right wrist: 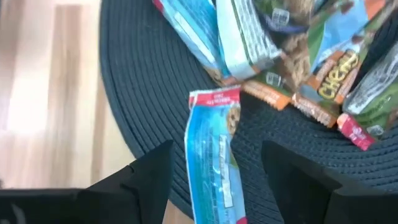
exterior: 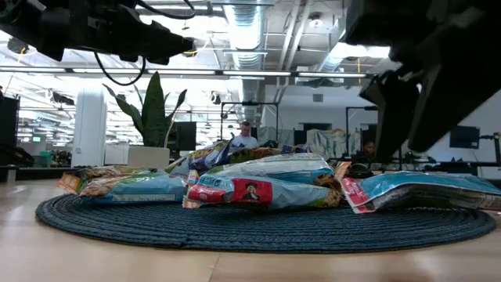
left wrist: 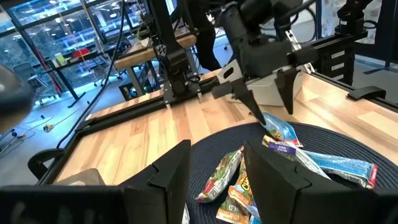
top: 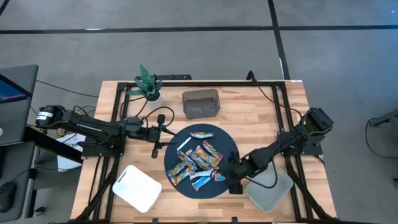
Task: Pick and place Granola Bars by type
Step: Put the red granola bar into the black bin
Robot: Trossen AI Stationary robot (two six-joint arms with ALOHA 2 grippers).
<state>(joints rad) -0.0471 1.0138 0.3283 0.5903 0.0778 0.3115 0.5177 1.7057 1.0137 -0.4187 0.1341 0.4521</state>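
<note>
Round dark woven mat (top: 230, 144) on wood-plank table (top: 261, 112), holding pile of glossy Granola Bars (top: 198, 160). Right gripper (top: 231, 178) low at mat's right edge, fingers apart over blue-white bar (right wrist: 214, 158). Left gripper (top: 155, 132) spread, hovering left of mat.

pale striped wood tabletop (top: 273, 118), dark navy woven round mat (top: 227, 144), granola bars (top: 198, 163) in blue-white, orange-yellow and red wrappers (one blue bar (right wrist: 214, 158) red-edged), white board (top: 137, 188), smoky grey box (top: 200, 103)
</note>
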